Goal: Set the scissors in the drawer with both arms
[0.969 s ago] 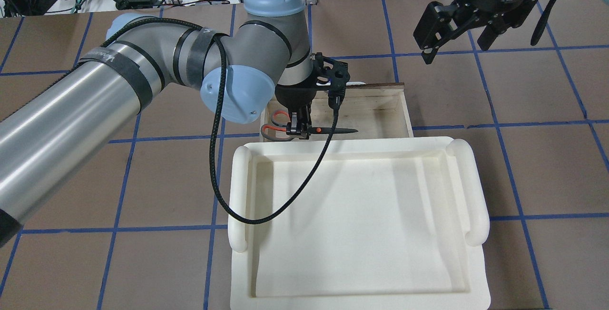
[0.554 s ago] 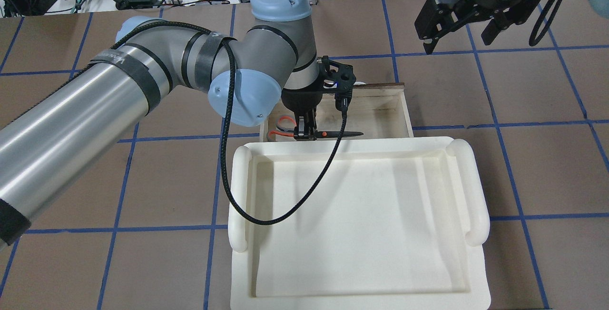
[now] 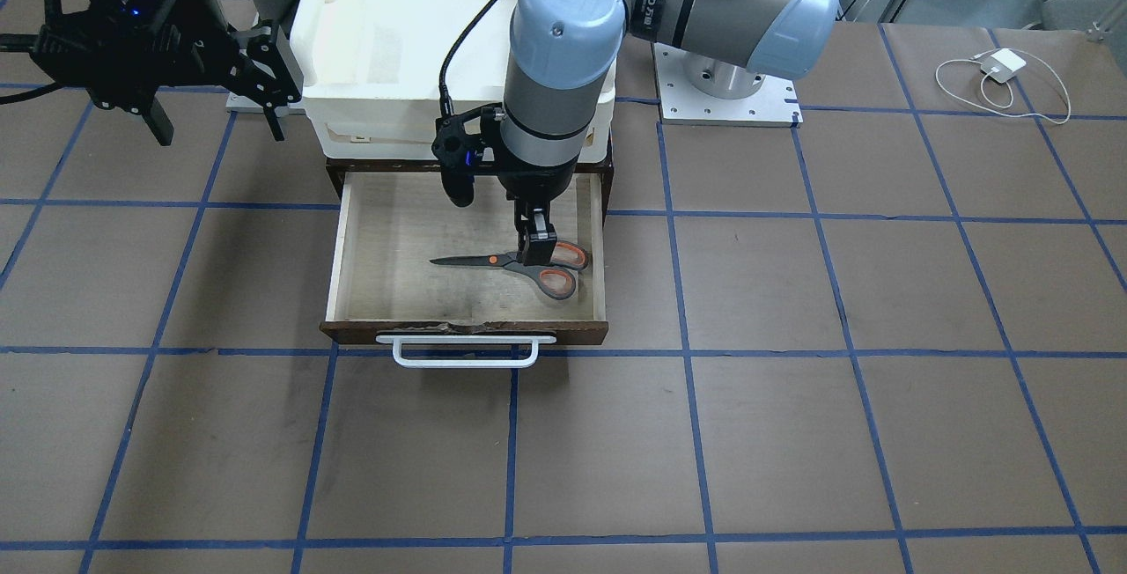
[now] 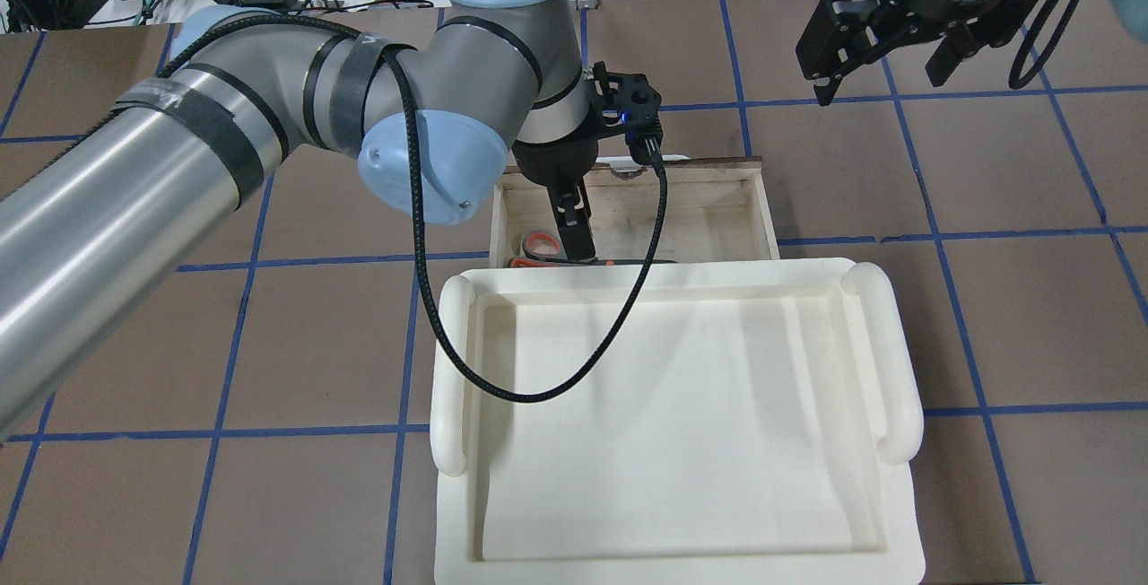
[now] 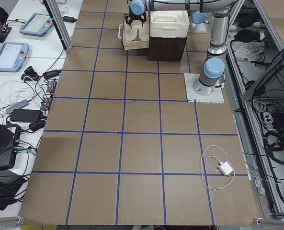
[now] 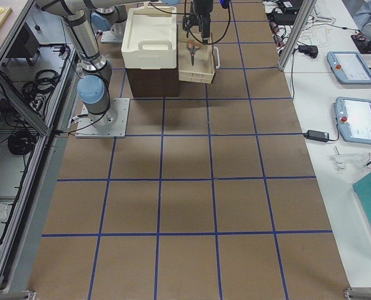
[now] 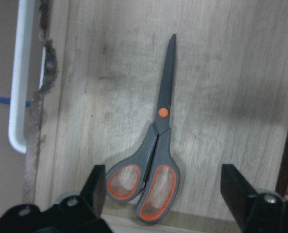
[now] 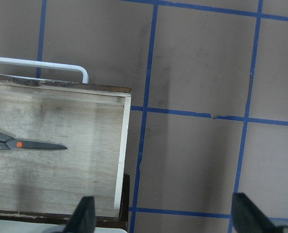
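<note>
The scissors [image 3: 515, 264] lie flat on the pale floor of the open drawer [image 3: 467, 332], blades toward its middle; they also show in the left wrist view [image 7: 158, 145] and the right wrist view [image 8: 17, 144]. My left gripper [image 3: 537, 244] hangs just above their handles, open, with one finger on each side and nothing held [image 7: 165, 187]. In the overhead view the cream tray's edge hides most of the scissors [image 4: 538, 244]. My right gripper [image 4: 883, 82] is open and empty, high above the table beside the drawer.
The cream plastic tray [image 4: 901, 370] sits on the dark cabinet behind the drawer. The drawer's white bar handle [image 3: 464, 361] juts toward the operators' side. A white charger and cable [image 3: 999, 72] lie far off on the robot's left.
My left gripper has let the scissors go and risen a little; they now lie on the drawer floor. My right gripper has shifted slightly.
</note>
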Available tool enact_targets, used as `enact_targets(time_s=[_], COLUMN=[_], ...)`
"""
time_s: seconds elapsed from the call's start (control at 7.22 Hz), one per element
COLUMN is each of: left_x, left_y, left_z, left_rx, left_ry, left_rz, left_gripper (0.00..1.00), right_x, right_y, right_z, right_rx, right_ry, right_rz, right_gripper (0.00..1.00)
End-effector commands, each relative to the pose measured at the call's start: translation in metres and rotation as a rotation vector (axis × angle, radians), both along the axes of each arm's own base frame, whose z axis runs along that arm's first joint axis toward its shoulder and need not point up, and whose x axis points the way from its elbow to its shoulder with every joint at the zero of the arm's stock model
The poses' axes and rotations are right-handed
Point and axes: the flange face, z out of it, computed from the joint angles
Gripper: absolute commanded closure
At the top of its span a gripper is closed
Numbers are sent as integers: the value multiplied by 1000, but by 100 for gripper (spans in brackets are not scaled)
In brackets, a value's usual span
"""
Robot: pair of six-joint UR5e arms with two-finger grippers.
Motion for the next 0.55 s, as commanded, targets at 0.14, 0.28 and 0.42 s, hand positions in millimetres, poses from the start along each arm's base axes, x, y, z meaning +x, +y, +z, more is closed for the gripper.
enact_targets(time_s=[0.14,0.28,0.42], left_x=[88,109,125], left_y=[-32,-29,-27], left_z=[70,92,101], left_rx=[-58,-72,-61], left_ry=[47,54,59], left_rz=[614,830,1004], left_gripper=[0,0,0], right_x=[2,2,2], right_y=[3,9,11], right_z=[2,6,8], right_rx=[-1,0,0], right_ry=[-11,-10,-18], right_rz=[-7,-17,-89], right_gripper=[0,0,0])
